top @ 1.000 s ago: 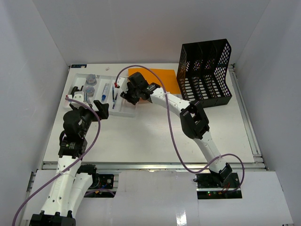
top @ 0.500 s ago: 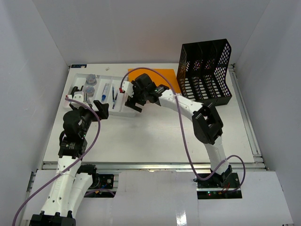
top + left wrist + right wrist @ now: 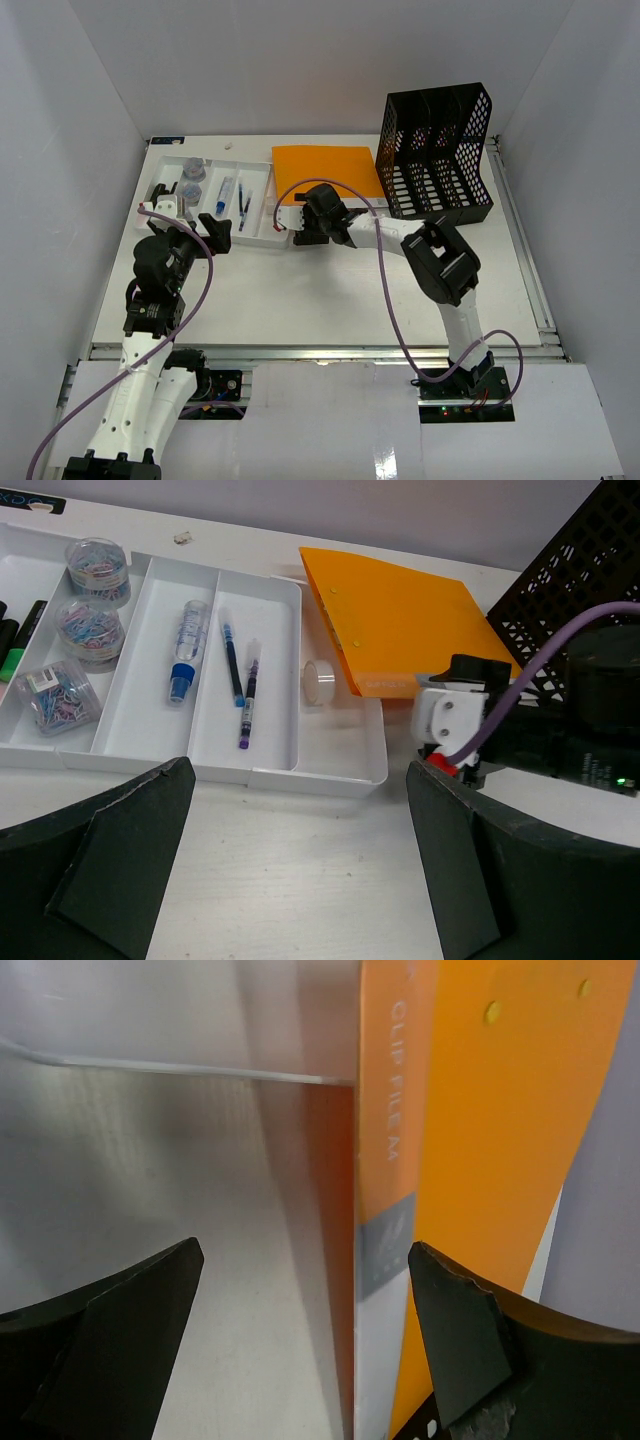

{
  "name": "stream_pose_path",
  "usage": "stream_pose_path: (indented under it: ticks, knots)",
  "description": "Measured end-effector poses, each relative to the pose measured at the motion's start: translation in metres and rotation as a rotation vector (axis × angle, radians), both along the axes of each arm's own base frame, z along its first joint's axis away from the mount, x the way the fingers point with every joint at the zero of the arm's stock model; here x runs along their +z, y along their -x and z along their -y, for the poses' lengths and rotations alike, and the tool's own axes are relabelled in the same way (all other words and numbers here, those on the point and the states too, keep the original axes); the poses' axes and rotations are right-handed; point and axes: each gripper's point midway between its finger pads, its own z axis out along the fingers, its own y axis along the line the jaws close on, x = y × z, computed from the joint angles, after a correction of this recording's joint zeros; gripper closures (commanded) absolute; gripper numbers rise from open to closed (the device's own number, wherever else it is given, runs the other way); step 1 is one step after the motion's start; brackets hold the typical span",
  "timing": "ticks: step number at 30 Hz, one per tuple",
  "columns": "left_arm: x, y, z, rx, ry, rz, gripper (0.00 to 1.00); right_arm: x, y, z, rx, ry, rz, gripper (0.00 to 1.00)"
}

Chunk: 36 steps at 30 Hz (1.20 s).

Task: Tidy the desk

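The desk (image 3: 330, 290) is the white tabletop with a metal rail along its near edge. An orange clip file (image 3: 325, 168) lies tilted at the back, next to the black mesh file rack (image 3: 437, 150). My right gripper (image 3: 300, 222) is open and low at the file's near left corner. In the right wrist view its jaws (image 3: 305, 1260) straddle the file's spine (image 3: 385, 1210) without touching it. My left gripper (image 3: 215, 228) is open and empty in front of the white tray (image 3: 262, 238). In the left wrist view it (image 3: 300, 810) hangs over bare desk.
The tray (image 3: 330, 778) holds three jars of paper clips (image 3: 92, 562), a small bottle (image 3: 188, 650), two pens (image 3: 240, 675) and a tape roll (image 3: 319, 680). White walls enclose the desk on three sides. The right arm's purple cable (image 3: 385, 290) loops over the middle.
My right gripper has moved from over the tray's right end to the right and down to the file's near left corner. The left arm has not moved.
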Motion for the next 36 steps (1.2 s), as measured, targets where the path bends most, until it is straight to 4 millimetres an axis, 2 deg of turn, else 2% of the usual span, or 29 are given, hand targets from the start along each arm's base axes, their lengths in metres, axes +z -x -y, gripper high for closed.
stream_pose_path:
  ticks: [2, 8, 10, 13, 14, 22, 28, 30, 31, 33, 36]
  knots:
    - [0.0, 0.0, 0.0, 0.0, 0.0, 0.0, 0.02, -0.019, -0.013, 0.003, -0.027, 0.025, 0.031, 0.1]
    - [0.0, 0.0, 0.0, 0.0, 0.0, -0.001, 0.02, -0.004, -0.043, -0.004, -0.083, -0.029, 0.167, 0.1]
    - [-0.001, 0.0, 0.0, -0.001, 0.0, -0.002, 0.02, -0.006, -0.048, -0.005, -0.098, -0.037, 0.193, 0.08]
    - [-0.002, -0.001, 0.0, -0.001, 0.0, -0.005, 0.02, -0.013, -0.057, -0.006, -0.122, -0.046, 0.233, 0.01]
    - [-0.002, -0.001, 0.0, 0.0, 0.0, -0.006, 0.02, -0.011, -0.059, -0.006, -0.129, -0.058, 0.249, 0.02]
    - [-0.003, -0.002, 0.0, 0.0, -0.001, -0.012, 0.02, -0.012, -0.059, 0.002, -0.139, -0.088, 0.357, 0.2]
    - [-0.005, -0.002, 0.0, 0.0, -0.001, -0.017, 0.02, -0.019, -0.058, 0.006, -0.119, -0.066, 0.405, 0.42]
    - [-0.005, -0.002, 0.0, 0.0, -0.002, -0.017, 0.02, -0.023, -0.058, 0.008, -0.113, -0.056, 0.411, 0.53]
    - [-0.005, -0.002, 0.0, 0.0, -0.002, -0.017, 0.02, -0.024, -0.057, 0.008, -0.11, -0.053, 0.414, 0.53]
    - [-0.005, -0.002, 0.0, 0.0, -0.002, -0.017, 0.02, -0.024, -0.057, 0.008, -0.106, -0.049, 0.424, 0.66]
    - [-0.005, -0.002, 0.0, 0.0, -0.002, -0.017, 0.02, -0.02, -0.058, 0.009, -0.104, -0.053, 0.444, 0.76]
